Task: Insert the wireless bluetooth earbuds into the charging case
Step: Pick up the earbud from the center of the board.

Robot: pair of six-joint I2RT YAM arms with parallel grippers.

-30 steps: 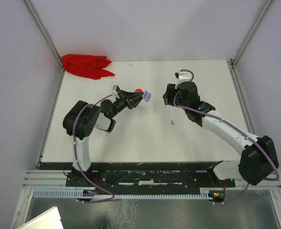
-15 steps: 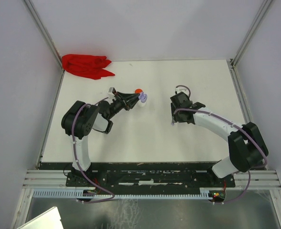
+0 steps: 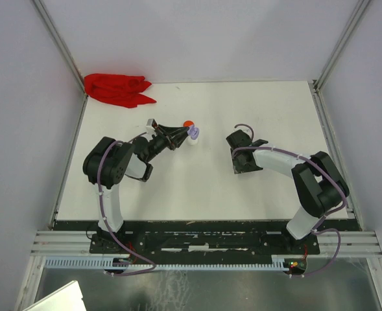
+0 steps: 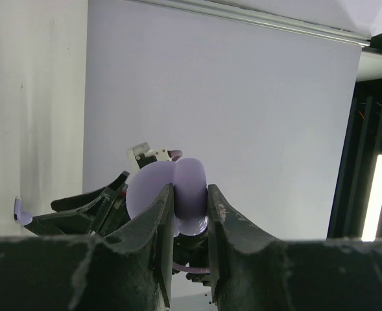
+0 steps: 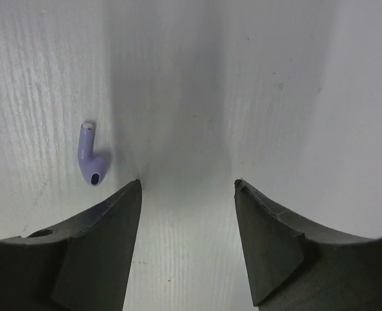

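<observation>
My left gripper (image 3: 188,134) is shut on a purple charging case (image 3: 194,132), held off the table with its lid open. In the left wrist view the case (image 4: 189,188) sits pinched between the two fingers of the left gripper (image 4: 191,210). One purple earbud (image 5: 90,162) lies on the white table. My right gripper (image 5: 187,184) points down at the table, open and with nothing in it. The earbud lies just outside the tip of its left finger (image 5: 116,220). The left wrist view catches the same earbud (image 4: 21,212) at its left edge. From above, the right gripper (image 3: 237,164) hides the earbud.
A small orange-red round object (image 3: 188,123) lies on the table just behind the held case. A crumpled red cloth (image 3: 116,89) lies in the far left corner. Metal frame rails (image 3: 325,123) run along the table's sides.
The right arm has swung in and down to the table by the earbud, and its jaws have opened wider. The left arm drew back slightly with the case.
</observation>
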